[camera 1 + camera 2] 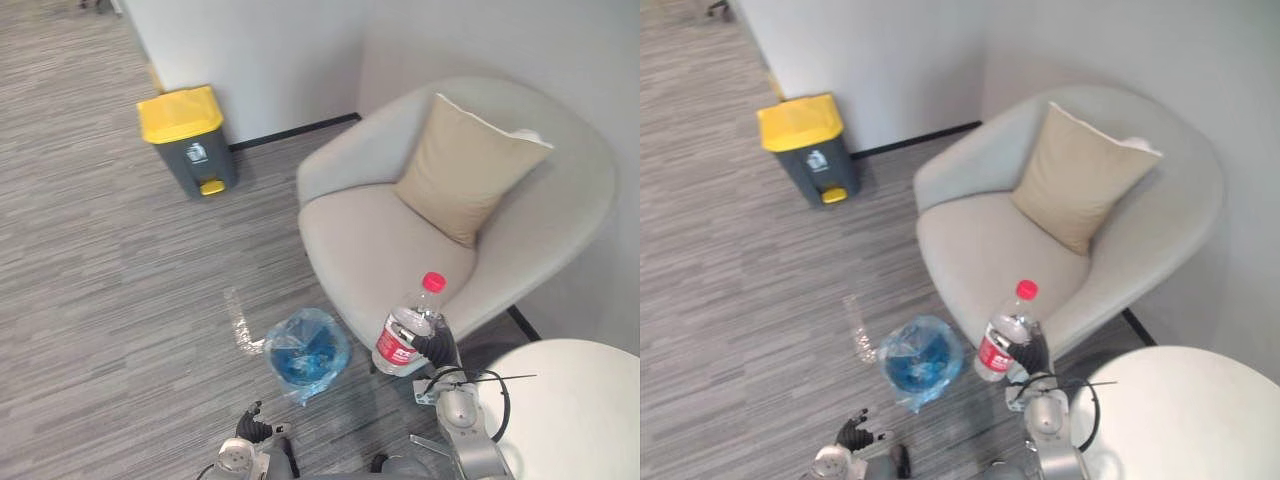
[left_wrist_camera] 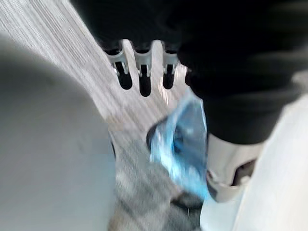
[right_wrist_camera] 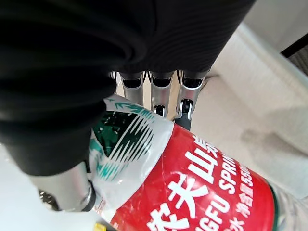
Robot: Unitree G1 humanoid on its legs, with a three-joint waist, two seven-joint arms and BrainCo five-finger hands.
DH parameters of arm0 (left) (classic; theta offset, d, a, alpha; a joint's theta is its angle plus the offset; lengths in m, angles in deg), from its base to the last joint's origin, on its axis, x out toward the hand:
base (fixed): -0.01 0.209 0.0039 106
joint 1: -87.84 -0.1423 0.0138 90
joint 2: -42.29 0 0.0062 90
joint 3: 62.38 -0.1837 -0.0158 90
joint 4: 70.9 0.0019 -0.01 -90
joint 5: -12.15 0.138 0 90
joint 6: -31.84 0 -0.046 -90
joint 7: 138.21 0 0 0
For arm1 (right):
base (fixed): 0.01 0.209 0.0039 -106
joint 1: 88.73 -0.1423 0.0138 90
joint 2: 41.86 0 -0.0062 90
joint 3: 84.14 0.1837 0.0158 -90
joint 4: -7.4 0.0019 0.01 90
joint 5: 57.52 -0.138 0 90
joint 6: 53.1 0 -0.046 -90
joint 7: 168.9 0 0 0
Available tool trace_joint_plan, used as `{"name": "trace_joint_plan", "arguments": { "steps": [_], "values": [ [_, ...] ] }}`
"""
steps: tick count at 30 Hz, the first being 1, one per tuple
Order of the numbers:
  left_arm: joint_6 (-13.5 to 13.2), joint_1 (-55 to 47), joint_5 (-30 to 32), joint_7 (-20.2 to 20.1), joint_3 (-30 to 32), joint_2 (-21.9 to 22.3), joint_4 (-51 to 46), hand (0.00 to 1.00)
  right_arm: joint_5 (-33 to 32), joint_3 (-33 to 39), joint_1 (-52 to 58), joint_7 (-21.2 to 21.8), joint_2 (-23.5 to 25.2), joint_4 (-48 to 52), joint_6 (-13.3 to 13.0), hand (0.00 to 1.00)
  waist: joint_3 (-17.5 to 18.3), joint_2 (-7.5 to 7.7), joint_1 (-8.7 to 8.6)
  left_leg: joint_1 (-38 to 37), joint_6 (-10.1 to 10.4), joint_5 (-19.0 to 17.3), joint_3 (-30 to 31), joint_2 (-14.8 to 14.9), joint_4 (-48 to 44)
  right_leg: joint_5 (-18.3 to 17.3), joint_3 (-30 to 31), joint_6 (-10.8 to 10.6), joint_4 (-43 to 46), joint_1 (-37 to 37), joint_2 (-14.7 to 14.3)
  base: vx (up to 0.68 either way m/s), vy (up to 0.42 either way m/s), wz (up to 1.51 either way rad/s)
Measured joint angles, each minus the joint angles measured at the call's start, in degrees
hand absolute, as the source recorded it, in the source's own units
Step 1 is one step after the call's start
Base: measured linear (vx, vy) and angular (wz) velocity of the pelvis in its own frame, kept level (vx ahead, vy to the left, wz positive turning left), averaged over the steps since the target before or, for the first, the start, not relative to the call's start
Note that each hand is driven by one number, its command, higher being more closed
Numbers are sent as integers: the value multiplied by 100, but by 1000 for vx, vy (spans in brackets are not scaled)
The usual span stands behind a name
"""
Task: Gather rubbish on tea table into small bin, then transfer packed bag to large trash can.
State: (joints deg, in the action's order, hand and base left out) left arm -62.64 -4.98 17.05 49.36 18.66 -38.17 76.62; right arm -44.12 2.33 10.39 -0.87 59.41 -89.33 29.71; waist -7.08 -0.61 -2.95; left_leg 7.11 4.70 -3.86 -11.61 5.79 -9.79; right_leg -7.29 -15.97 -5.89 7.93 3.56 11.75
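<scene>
My right hand (image 1: 432, 348) is shut on a clear plastic bottle (image 1: 408, 330) with a red cap and red label, held upright above the floor between the small bin and the round white tea table (image 1: 565, 410). In the right wrist view the fingers (image 3: 159, 94) curl round the bottle (image 3: 192, 178). The small bin (image 1: 305, 352), lined with a blue bag, stands on the carpet left of the bottle. My left hand (image 1: 250, 432) is low at the bottom edge, fingers relaxed and empty; its fingers (image 2: 142, 72) hang above the carpet beside the blue bag (image 2: 185, 139). The large grey can with a yellow lid (image 1: 187, 138) stands by the far wall.
A grey armchair (image 1: 400, 240) with a beige cushion (image 1: 462, 168) stands just behind the bottle and the small bin. A shiny strip shows on the carpet left of the small bin. Open carpet stretches toward the large can.
</scene>
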Motion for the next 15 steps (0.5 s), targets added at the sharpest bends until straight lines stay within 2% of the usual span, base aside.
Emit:
{"name": "trace_joint_plan", "arguments": {
  "steps": [3,5,11,14,15],
  "values": [
    [7,0,8,1,-80,-73,1,0,17,-166,-162,12,55,-204,-2,100,-11,-23,35,-182,-143,229,-71,-245,468,279,243,-81,-134,-41,145,-20,195,-5],
    [4,-3,26,4,-101,-128,28,0,37,-291,-252,11,77,-367,19,100,-17,-30,80,-393,-170,373,-202,-287,798,405,400,-122,-191,-51,154,-29,106,-31],
    [1,39,71,121,-84,-147,59,0,228,-463,-439,4,-8,-592,102,100,-129,7,87,-445,-187,643,-330,-351,1167,422,436,-207,-222,-264,162,-63,10,-18],
    [-10,248,-5,247,138,-164,39,0,230,-514,-851,-44,-186,-610,102,100,-419,75,90,366,-205,500,-237,-300,407,172,412,-291,-50,-691,232,-145,-40,14],
    [-21,376,-98,273,170,-151,8,0,235,-580,-1091,-64,-318,-698,100,100,-620,-24,89,725,-203,411,-116,-186,-12,148,366,-256,168,-896,165,-241,-53,37]
  ]
}}
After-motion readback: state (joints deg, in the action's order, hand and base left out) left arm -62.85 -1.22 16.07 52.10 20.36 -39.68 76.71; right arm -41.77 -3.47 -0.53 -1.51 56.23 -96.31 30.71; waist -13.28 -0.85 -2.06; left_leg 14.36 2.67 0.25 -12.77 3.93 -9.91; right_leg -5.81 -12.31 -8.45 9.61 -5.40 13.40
